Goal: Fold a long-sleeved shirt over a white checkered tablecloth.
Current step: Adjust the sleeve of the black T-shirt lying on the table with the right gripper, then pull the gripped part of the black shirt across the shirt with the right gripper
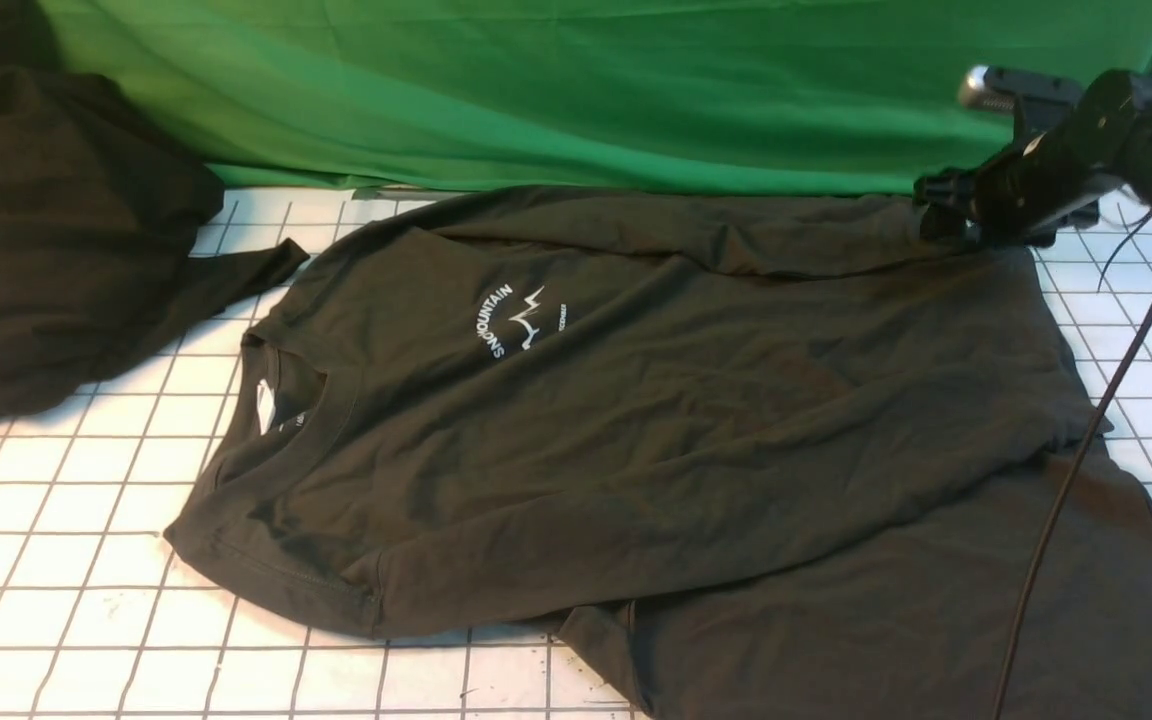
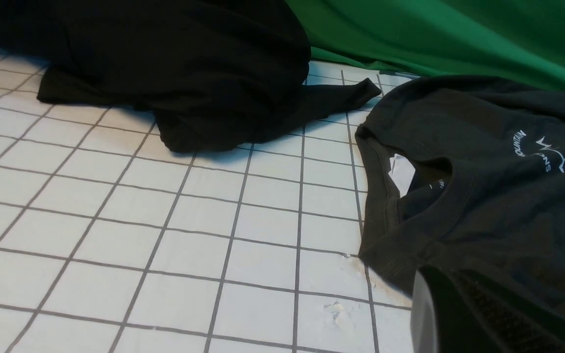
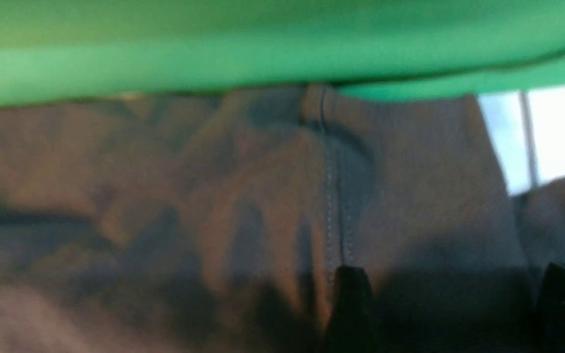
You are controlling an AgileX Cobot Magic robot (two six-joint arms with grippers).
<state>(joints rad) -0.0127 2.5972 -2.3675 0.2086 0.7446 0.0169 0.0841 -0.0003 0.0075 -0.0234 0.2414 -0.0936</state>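
The long-sleeved shirt (image 1: 636,400) lies spread face up on the white checkered tablecloth (image 1: 66,520), collar to the left and white logo (image 1: 521,320) on the chest. A sleeve is folded across its far edge. My right gripper (image 1: 936,205) is low over the shirt's far right corner. In the right wrist view its fingers (image 3: 351,304) stand wide apart over the fabric (image 3: 263,196), beside a stitched seam, so the gripper (image 3: 459,304) is open. In the left wrist view my left gripper (image 2: 459,309) hangs near the shirt's collar (image 2: 410,196), shut and holding nothing.
A second black cloth heap (image 1: 46,230) without a logo lies at the far left, one corner reaching toward the shirt's shoulder. A green cloth (image 1: 586,90) hangs along the back. A black cable (image 1: 1066,480) runs down from the right arm across the shirt's right side.
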